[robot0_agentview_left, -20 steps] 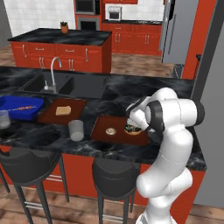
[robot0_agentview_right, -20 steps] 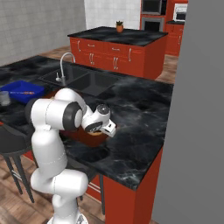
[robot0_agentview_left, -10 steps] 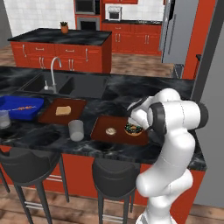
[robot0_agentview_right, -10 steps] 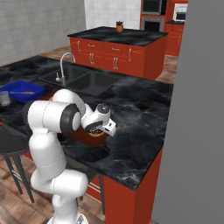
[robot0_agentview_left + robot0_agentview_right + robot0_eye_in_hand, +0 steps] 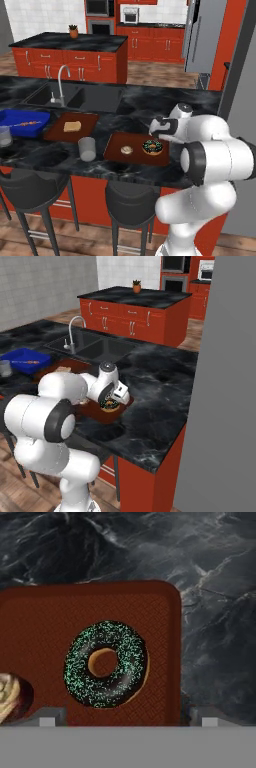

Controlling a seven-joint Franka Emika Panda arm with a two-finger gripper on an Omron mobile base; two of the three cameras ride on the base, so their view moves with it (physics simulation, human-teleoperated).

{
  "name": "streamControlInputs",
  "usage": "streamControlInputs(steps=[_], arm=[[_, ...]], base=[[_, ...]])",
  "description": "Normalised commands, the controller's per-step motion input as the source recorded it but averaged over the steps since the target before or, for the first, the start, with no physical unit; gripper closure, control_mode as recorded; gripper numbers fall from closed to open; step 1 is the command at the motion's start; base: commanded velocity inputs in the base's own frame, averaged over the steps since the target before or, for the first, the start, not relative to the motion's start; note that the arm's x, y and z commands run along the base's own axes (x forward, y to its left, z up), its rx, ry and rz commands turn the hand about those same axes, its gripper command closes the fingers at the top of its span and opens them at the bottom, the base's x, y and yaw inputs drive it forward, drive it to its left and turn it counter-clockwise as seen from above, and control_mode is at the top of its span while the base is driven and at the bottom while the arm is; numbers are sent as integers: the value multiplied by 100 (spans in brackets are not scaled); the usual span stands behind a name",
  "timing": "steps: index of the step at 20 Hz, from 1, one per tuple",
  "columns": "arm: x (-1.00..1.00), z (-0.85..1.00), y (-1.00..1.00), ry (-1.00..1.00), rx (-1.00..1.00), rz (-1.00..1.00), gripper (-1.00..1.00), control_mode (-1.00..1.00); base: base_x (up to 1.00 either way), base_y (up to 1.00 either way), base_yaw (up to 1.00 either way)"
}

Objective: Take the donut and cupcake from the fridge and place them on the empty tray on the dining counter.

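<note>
Two finger tips [image 5: 47,717] of the tool [image 5: 125,719] stand wide apart, gripping nothing. Between and just beyond them the donut [image 5: 106,663] lies flat on the tray [image 5: 55,622], free of both tips. The cupcake [image 5: 126,149] sits beside the donut on the same tray. The tray rests on the black marble table [image 5: 135,107]. Farther along stand a grey cup [image 5: 86,148], a tray with bread [image 5: 71,126] and a blue tray [image 5: 22,122].
</note>
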Motion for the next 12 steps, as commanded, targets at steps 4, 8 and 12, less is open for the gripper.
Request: streamControlInputs(steps=[4, 8, 12], arm=[[-81, 100, 0, 14, -8, 1, -100, -100], [-66, 100, -1, 7, -3, 6, -100, -100], [-95, 99, -8, -9, -1, 8, -100, -100]], base=[[0, 0, 0], [0, 0, 0], [0, 0, 0]])
